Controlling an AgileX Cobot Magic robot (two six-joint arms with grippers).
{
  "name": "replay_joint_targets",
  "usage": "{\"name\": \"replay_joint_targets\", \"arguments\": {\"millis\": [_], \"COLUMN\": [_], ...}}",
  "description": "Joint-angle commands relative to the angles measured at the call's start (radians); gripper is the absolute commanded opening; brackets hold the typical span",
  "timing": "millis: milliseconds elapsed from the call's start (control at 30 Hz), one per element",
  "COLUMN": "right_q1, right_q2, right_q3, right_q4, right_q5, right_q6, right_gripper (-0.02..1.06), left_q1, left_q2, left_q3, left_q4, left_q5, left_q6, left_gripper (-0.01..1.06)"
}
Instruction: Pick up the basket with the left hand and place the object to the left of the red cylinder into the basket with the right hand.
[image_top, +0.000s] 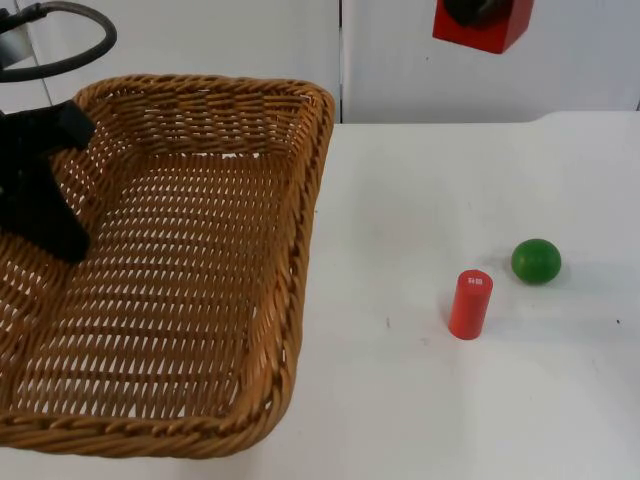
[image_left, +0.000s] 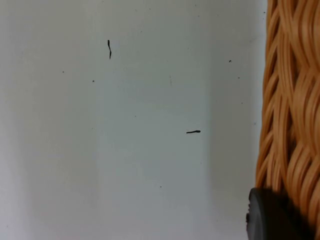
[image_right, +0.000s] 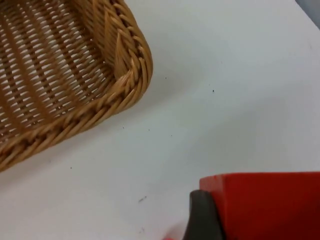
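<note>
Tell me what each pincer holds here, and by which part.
The left pincer grips the basket by its left rim. The right pincer, raised near the partition wall, holds a red block at its edge.

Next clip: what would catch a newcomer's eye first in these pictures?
The big wicker basket fills the table's left side, with the left gripper at its left rim. Up at the far wall, the right gripper holds a red block above the table. A red cylinder stands right of the basket, with a green ball just behind and to its right.
</note>
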Motion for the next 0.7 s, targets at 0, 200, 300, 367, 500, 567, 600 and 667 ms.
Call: {"name": "replay_joint_targets", "arguments": {"millis": [0,200,300,367,500,567,600,667], "right_q1": [0.008,0.073,0.108,0.149,0.208,0.242,0.259,0.276], "right_q2": [-0.015,-0.015,-0.015,-0.015,-0.015,-0.015,-0.015,-0.015], "right_q3": [-0.006,-0.006,-0.006,-0.006,-0.006,-0.006,-0.006,-0.006], "right_q4": [0.002,0.001,0.001,0.001,0.001,0.001,0.001,0.001], "right_q5": [0.001,-0.020,-0.049,-0.086,-0.140,-0.179,-0.194,-0.206], "right_q6": [0.024,0.028,0.031,0.031,0.031,0.031,0.031,0.031], "right_gripper": [0.00,0.00,0.00,0.00,0.00,0.00,0.00,0.00], "left_q1": [-0.002,-0.002,-0.002,-0.002,-0.002,-0.002,-0.002,-0.002], "left_q2": [-0.017,-0.017,-0.017,-0.017,-0.017,-0.017,-0.017,-0.017], "left_q3": [-0.001,-0.001,-0.001,-0.001,-0.001,-0.001,-0.001,-0.001], "left_q4": [-0.018,-0.018,-0.018,-0.018,-0.018,-0.018,-0.018,-0.018], "left_q5": [0.002,0.005,0.005,0.005,0.005,0.005,0.005,0.005], "left_q6": [-0.007,-0.007,-0.007,-0.007,-0.007,-0.007,-0.007,-0.007], "left_gripper": [0.00,0.00,0.00,0.00,0.00,0.00,0.00,0.00]}}
